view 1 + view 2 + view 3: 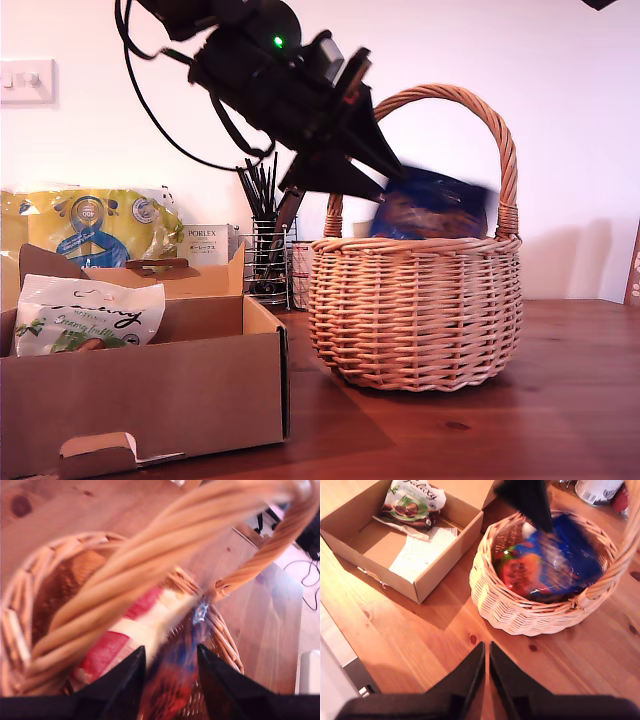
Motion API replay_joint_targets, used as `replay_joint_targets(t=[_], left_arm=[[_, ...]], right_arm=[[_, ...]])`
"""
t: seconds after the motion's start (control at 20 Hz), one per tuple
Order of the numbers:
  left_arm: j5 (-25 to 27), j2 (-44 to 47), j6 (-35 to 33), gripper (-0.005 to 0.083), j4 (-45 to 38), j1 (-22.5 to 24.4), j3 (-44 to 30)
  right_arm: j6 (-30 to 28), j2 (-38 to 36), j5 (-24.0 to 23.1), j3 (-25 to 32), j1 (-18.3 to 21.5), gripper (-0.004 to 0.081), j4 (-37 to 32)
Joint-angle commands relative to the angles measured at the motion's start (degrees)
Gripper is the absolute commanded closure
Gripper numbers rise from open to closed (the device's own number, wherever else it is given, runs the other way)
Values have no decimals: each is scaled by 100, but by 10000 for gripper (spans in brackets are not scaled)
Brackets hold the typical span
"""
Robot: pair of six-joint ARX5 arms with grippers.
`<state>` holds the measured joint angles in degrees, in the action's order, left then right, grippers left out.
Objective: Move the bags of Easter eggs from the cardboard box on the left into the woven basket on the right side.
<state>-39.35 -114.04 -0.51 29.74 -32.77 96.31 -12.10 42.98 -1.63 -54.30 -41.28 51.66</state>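
Motion blur smears the dark blue bag [432,208] over the woven basket [415,310], so its print is unreadable. At the exterior view's left, the cardboard box [140,395] on the desk [500,420] holds a white Galaxy bag [85,315]. My first tool [172,672] hangs over the basket, fingers clamped on the blue bag beside the handle; a red bag [107,652] lies below. My second tool [486,652] hovers high above the desk, jaws closed and empty.
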Motion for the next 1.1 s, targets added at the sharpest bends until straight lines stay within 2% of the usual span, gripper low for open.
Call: replay_joint_targets(t=[0.0,0.15,0.4,0.65,0.75,0.9,1.05], left_arm=[[-20,179,-9,606,166,22,-26],[-2,490,-431,803,802,59,-26],[922,1005,-1403,795,1838,35,-37],[1071,1528,-1644,795,1864,136,-125],[1298,1893,-1746,795,1692,173,-538],[1449,2605,-1746,796,979,341,-1692],[1493,3530,-1694,795,-13,629,-3132]], right_arm=[[-33,-15,22,74,13,783,4],[-39,-15,20,74,13,783,0],[-142,2,11,74,15,783,-195],[-184,92,-42,76,184,783,-216],[-234,144,-42,83,254,783,-262],[-245,146,-11,114,374,783,-490],[-79,149,481,328,538,783,-1071]])
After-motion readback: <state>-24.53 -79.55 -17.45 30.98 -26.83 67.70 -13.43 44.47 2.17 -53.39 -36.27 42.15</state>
